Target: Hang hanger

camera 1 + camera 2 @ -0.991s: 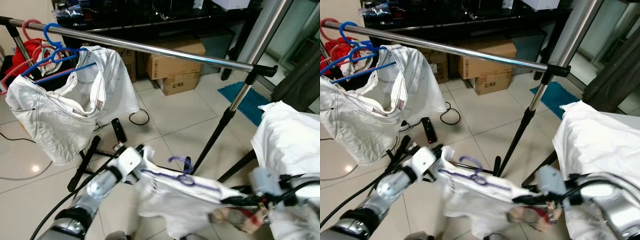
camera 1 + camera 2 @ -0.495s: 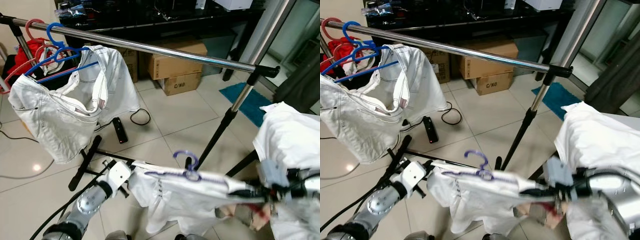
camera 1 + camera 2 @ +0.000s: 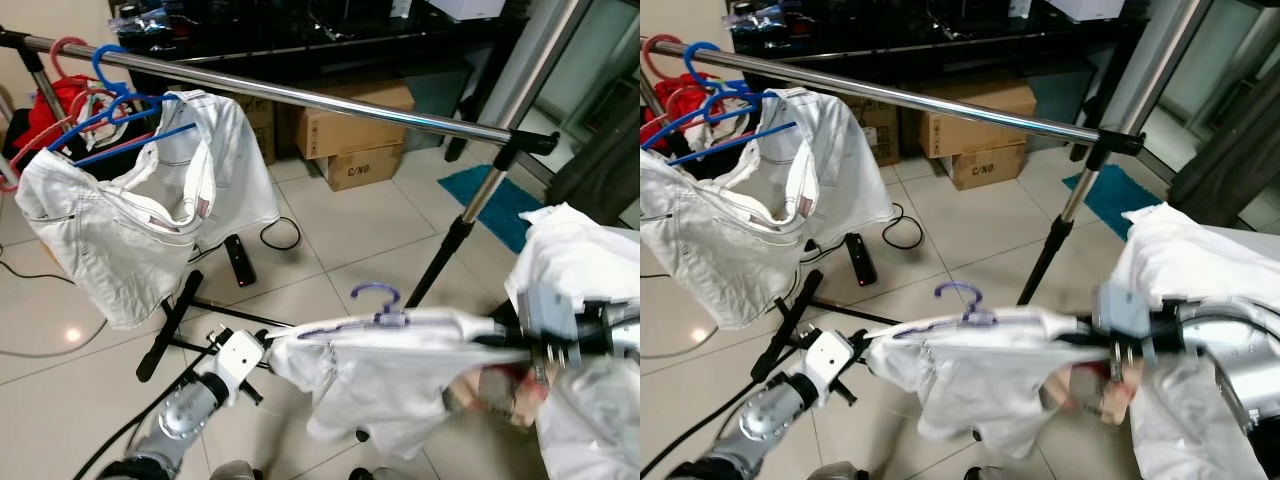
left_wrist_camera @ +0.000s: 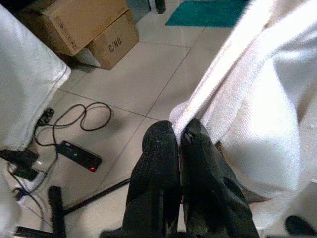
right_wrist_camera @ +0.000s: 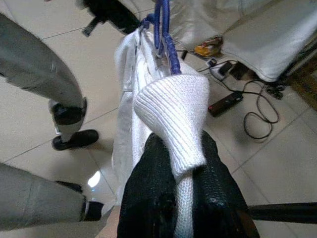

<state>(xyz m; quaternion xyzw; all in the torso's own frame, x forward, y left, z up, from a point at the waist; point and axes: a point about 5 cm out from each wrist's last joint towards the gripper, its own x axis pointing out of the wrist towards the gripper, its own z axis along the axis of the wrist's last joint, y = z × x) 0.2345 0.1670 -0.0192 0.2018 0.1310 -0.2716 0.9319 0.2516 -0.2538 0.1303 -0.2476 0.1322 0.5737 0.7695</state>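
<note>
A purple hanger (image 3: 378, 297) carries a white garment (image 3: 400, 370), held stretched out low above the floor, below the chrome rail (image 3: 300, 97). My left gripper (image 3: 268, 346) is shut on the garment's left edge; in the left wrist view its fingertips (image 4: 179, 135) pinch a white hem (image 4: 208, 94). My right gripper (image 3: 497, 340) is shut on the garment's right end. The right wrist view shows that gripper (image 5: 181, 148) clamped on ribbed white cloth (image 5: 173, 104), with the purple hanger (image 5: 164, 34) beyond it. The hanger hook points up, well under the rail.
White shorts (image 3: 120, 230) hang on a blue hanger (image 3: 110, 100) at the rail's left end, beside a red one. The rack's upright (image 3: 470, 215) and floor legs stand ahead. Cardboard boxes (image 3: 350, 130), a power strip (image 3: 237, 262), cables and a teal mat (image 3: 490, 200) lie beyond. White laundry (image 3: 580, 265) is piled at the right.
The right gripper has risen, lifting the hanger and stretching the garment flatter. The left gripper has dropped lower and nearer, still holding its edge.
</note>
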